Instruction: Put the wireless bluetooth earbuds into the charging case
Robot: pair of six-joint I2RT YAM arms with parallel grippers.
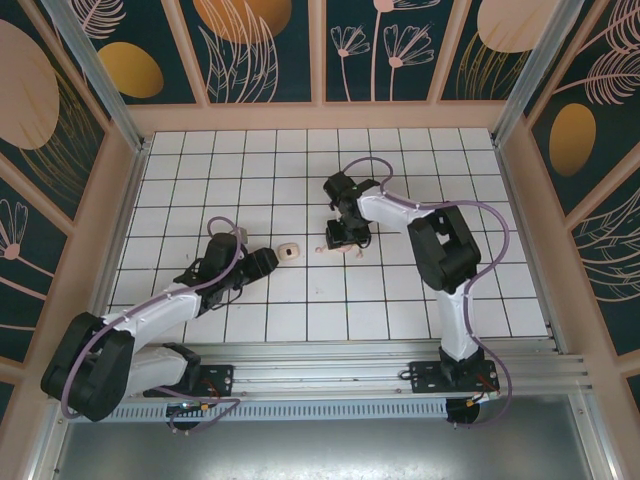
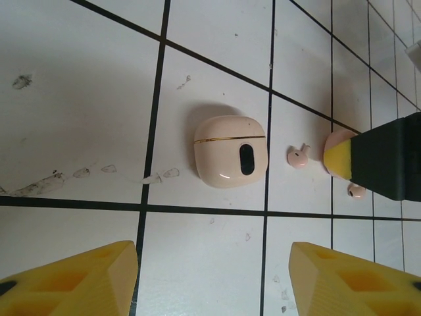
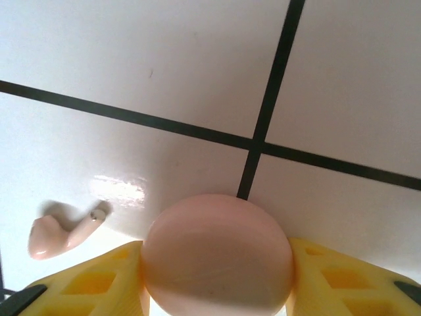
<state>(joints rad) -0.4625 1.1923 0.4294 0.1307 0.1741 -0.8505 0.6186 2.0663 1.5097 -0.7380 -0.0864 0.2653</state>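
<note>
- right gripper (image 3: 217, 276) pinched a rounded pink piece (image 3: 217, 243), fingers (image 3: 99, 280) flush on both sides.
- left gripper (image 2: 210, 257) hung spread, charging case (image 2: 230, 151) at its twelve o'clock.
- earbuds (image 2: 298, 157) lay on tiles (image 2: 217, 66) at the case's three o'clock.
- that piece looked slippery: squeeze gently, centred, lift straight.

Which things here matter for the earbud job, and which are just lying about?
Job: closed pale-pink rounded plastic charging case; small pink earbud beside it; second pink earbud.
Other: smooth pink dome, unidentifiable, between right gripper fingers; grey smudges on white tiled table.
</note>
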